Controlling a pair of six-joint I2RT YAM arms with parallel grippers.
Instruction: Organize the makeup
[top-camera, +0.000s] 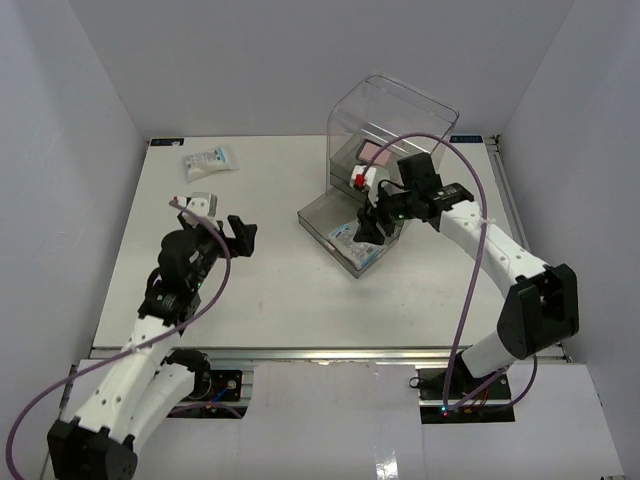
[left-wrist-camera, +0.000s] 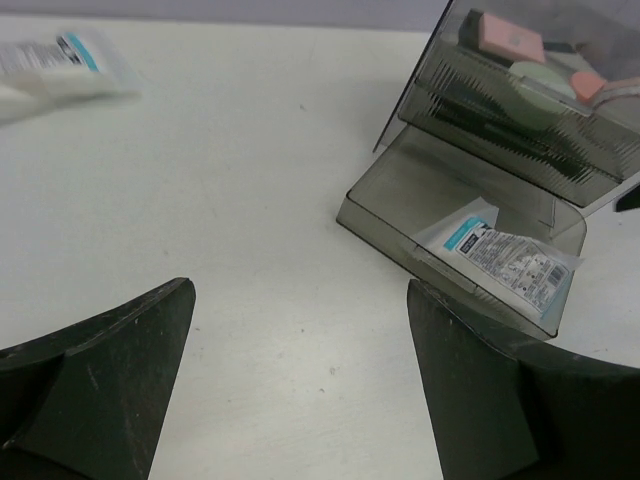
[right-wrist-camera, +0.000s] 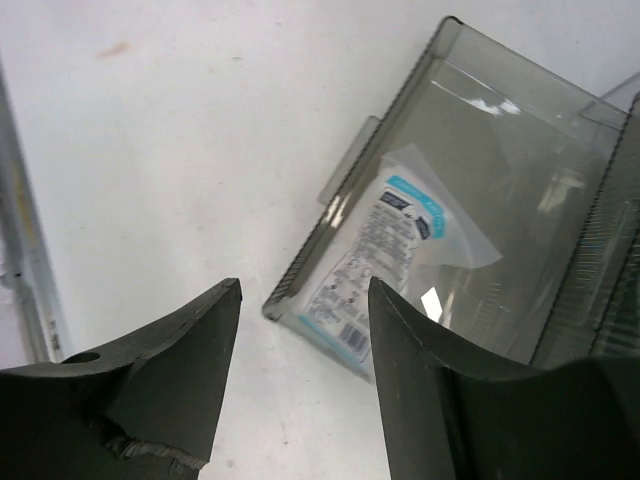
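I can read no word or number anywhere. The white-and-blue packet (right-wrist-camera: 385, 255) lying in the pulled-out grey drawer (right-wrist-camera: 470, 130) carries a teal strip with white lettering at the end toward the drawer's middle. Below that are blocks of fine black print, and what looks like a barcode sits at the end in the drawer's corner, all too small to make out. The second packet (left-wrist-camera: 60, 62), well apart from the drawer on the table (left-wrist-camera: 250, 200), shows a teal mark, blurred.
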